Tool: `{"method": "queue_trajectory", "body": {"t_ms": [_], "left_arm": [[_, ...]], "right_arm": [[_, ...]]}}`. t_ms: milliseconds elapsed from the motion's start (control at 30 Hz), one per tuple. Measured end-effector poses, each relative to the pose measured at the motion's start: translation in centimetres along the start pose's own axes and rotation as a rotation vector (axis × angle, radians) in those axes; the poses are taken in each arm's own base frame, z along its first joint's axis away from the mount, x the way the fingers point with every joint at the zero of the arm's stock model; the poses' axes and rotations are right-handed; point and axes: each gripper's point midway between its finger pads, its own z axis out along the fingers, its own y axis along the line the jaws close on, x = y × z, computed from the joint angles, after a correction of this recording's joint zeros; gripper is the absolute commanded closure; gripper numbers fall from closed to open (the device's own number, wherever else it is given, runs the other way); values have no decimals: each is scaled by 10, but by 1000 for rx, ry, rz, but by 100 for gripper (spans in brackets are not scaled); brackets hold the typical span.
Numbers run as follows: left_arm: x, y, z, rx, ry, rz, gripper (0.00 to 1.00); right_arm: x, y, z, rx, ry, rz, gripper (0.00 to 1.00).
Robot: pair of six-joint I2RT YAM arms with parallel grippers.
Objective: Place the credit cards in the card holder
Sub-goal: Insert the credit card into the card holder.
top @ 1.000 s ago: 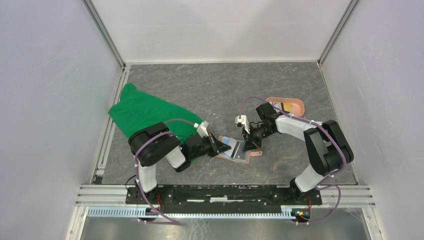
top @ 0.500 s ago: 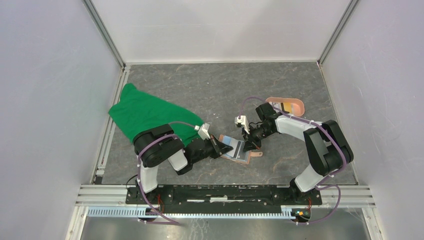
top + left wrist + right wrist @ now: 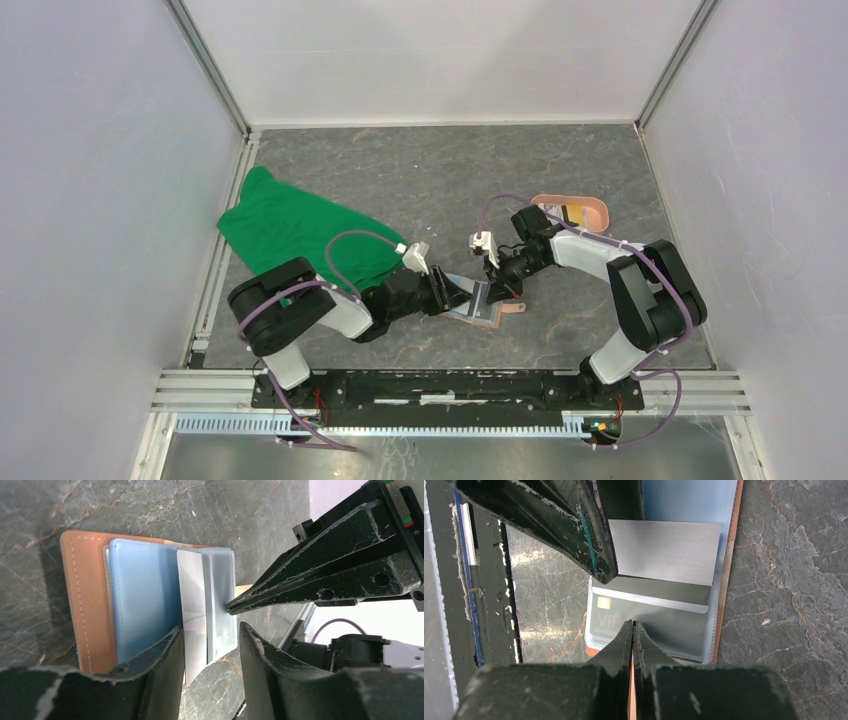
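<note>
The tan card holder [image 3: 87, 605] lies open on the table, its blue-grey pockets [image 3: 145, 595] facing up. A silver credit card [image 3: 194, 605] sits partly in a pocket, one end sticking out. My left gripper [image 3: 211, 627] is open, its fingers on either side of that end, not clamping it. My right gripper [image 3: 632, 625] is shut, its tips resting on the clear pocket over a dark VIP credit card [image 3: 649, 622]. From above, the card holder [image 3: 487, 314] lies between the left gripper [image 3: 452, 296] and the right gripper [image 3: 497, 291].
A salmon-pink oval tray [image 3: 596, 210] with another card in it stands behind the right arm. A crumpled green cloth [image 3: 290, 225] lies at the left, behind the left arm. Metal rails edge the marbled table.
My left gripper has opened and let go of the silver card, which stays in the pocket. The left arm's elbow has swung out to the left. The right gripper has stayed put.
</note>
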Motion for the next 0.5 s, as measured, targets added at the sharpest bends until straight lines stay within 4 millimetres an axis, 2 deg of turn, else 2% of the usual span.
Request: {"method": "queue_trajectory", "body": {"t_ms": [133,500], "left_arm": [[-4,-3,2,-49,21,72,41],[-7,2,9,-170,90,208,39]], "right_arm": [[0,0,0,0,0,-2,97],[0,0,0,-1,1,-3,96]]}}
